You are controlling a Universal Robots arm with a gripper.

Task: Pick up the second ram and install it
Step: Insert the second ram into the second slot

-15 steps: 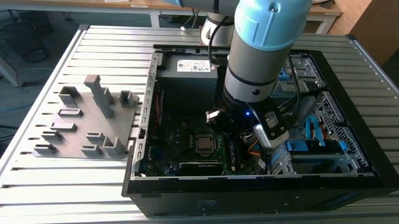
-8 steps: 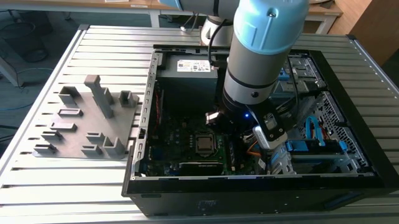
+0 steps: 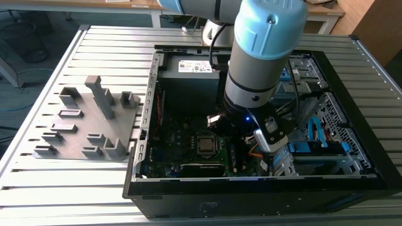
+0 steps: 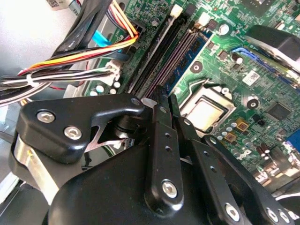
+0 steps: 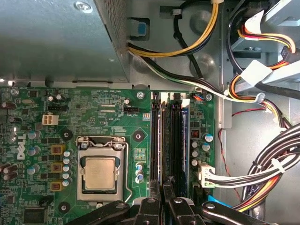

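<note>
A: Where is the second ram [image 5: 184, 140]?
B: Seated on edge in the motherboard slots, just ahead of the gripper [image 5: 161, 187].
A: Its jaws?
B: Nearly closed above it; misaligned pressing could bend the stick.

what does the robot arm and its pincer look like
The arm is a thick silver-grey tube with pale blue joint caps. The pincer is glossy black metal: jointed links with silver screws and small holes along one finger.

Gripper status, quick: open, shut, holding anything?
Gripper: fingers close together over the motherboard's memory slots, tips at a module standing in a slot; whether they clamp it cannot be told.
</note>
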